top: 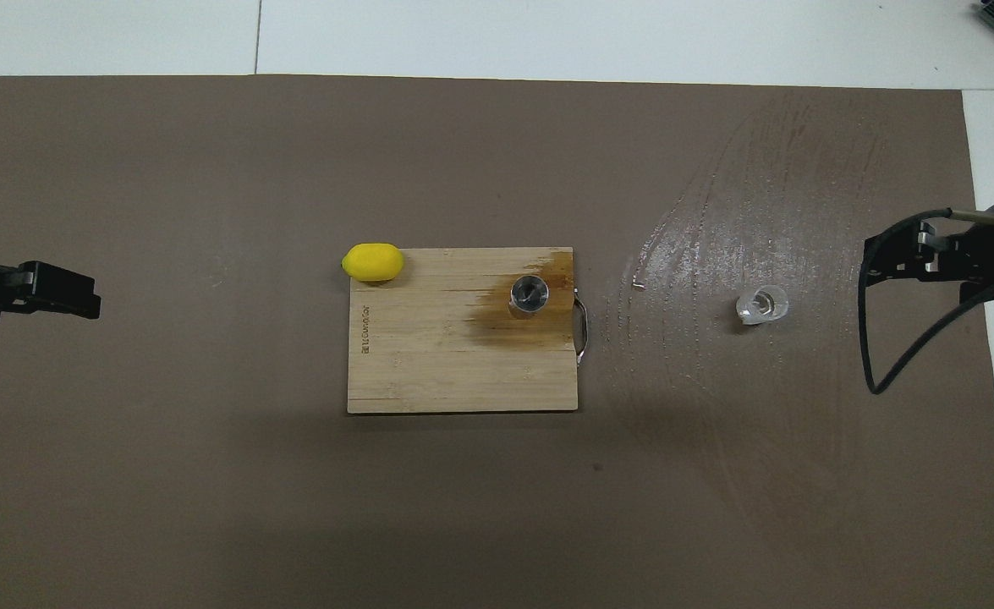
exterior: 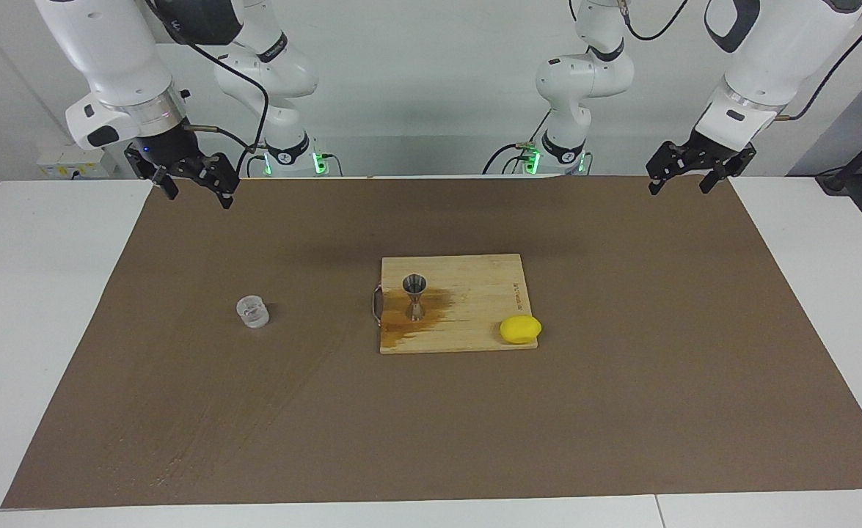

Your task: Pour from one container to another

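Observation:
The small clear plastic cup (exterior: 253, 311) (top: 761, 304) stands upright on the brown mat toward the right arm's end. The steel jigger (exterior: 415, 293) (top: 529, 293) stands upright on the wooden cutting board (exterior: 475, 286) (top: 446, 372), in a brown wet stain. My right gripper (exterior: 196, 196) (top: 875, 258) hangs open and empty high over the mat's edge at the right arm's end, well clear of the cup. At the other end of the table my left gripper (exterior: 678, 188) (top: 82, 296) waits open and empty above the middle of the mat's edge.
A yellow lemon (exterior: 520, 329) (top: 372, 261) lies at the board's corner farthest from the robots, toward the left arm's end. Wet streaks (top: 716, 228) shine on the mat between the board and the cup. The board has a metal handle (top: 580, 331).

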Motion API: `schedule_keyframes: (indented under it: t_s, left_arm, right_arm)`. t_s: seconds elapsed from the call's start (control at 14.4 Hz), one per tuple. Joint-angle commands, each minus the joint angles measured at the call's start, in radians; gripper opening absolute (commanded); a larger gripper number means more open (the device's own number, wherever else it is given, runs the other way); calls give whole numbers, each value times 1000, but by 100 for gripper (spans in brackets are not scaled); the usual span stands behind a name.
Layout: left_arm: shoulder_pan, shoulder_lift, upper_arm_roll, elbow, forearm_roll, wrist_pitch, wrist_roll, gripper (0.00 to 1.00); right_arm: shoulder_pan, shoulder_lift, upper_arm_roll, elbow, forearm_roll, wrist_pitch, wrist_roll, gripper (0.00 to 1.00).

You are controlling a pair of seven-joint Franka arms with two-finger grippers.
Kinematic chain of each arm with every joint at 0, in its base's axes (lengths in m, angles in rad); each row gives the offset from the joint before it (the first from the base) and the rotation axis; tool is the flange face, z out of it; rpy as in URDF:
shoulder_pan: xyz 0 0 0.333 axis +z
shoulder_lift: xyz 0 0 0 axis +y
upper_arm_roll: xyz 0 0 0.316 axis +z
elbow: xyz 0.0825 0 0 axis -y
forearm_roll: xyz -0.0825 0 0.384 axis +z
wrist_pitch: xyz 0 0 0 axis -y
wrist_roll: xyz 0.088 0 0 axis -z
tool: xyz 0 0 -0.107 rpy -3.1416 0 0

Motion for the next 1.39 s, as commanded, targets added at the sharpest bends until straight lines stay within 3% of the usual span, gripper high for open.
schedule_keyframes:
  t_s: [0.0,1.32]
  left_arm:
    - [4,-4,-1,-1,4,-10,3,100]
    - [4,-4,-1,-1,4,-10,3,100]
  right_arm:
    - [-2,-17,4,-9,16,-16,-23,100]
    - [-2,-23,4,-20,16,36,-44,100]
